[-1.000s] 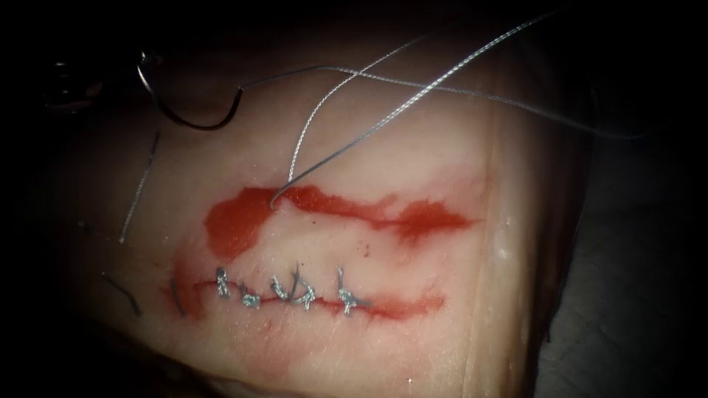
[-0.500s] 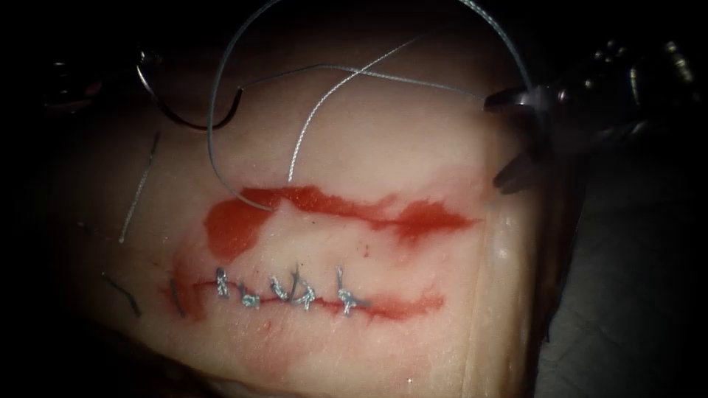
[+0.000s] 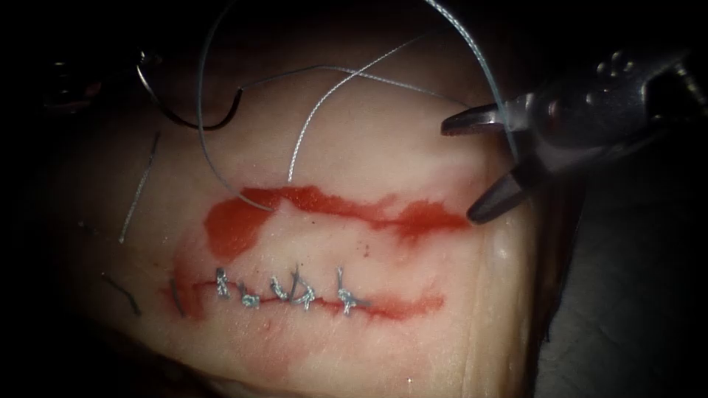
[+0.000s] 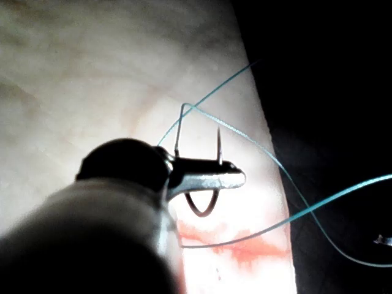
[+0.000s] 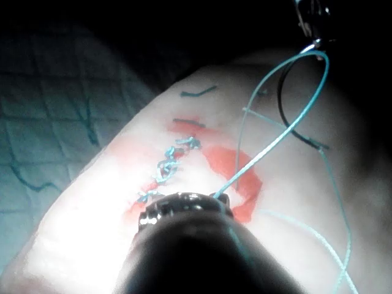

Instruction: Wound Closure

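Observation:
The tissue (image 3: 383,147) has an open upper cut (image 3: 332,203) smeared with red fluid and a lower cut (image 3: 295,291) closed by several stitches. My left tool (image 3: 147,60) (image 4: 236,176) sits at the far upper left, shut on the curved needle (image 3: 188,121) (image 4: 202,208) near the end away from the thread. The needle hangs free, outside the tissue. Thread (image 3: 295,151) rises from the upper cut's left part to the needle. A second strand (image 3: 200,125) loops high and drops across my right tool (image 3: 463,169), whose jaws stand wide apart at the cut's right end, holding nothing.
Loose cut ends of thread (image 3: 139,191) (image 3: 124,293) lie on the tissue left of both cuts. The tissue's right edge (image 3: 531,295) drops off to a dark bench beneath the right tool. In the right wrist view the stitched line (image 5: 171,162) lies ahead of the tool.
The right tool has come in from the right edge with jaws apart, moving left toward the upper cut. The formerly straight thread has gone slack into a tall loop. The left tool and needle stayed put.

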`<control>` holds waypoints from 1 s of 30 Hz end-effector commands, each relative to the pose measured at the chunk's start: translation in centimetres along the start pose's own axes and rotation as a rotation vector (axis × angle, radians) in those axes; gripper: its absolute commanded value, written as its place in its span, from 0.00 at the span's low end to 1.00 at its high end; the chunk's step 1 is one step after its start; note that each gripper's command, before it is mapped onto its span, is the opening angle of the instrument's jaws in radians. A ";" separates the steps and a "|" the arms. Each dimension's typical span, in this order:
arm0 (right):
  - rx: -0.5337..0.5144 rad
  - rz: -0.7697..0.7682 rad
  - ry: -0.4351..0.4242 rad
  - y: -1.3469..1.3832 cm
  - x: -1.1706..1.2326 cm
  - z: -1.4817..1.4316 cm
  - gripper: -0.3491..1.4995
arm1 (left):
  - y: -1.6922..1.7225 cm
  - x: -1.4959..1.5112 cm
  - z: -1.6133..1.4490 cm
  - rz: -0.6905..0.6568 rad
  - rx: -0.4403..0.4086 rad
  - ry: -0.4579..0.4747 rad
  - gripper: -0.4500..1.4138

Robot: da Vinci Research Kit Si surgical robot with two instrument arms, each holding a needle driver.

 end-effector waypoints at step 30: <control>1.183 -0.080 -0.041 0.63 0.07 -0.62 0.93 | 0.07 0.00 0.04 -0.009 0.000 -0.001 0.00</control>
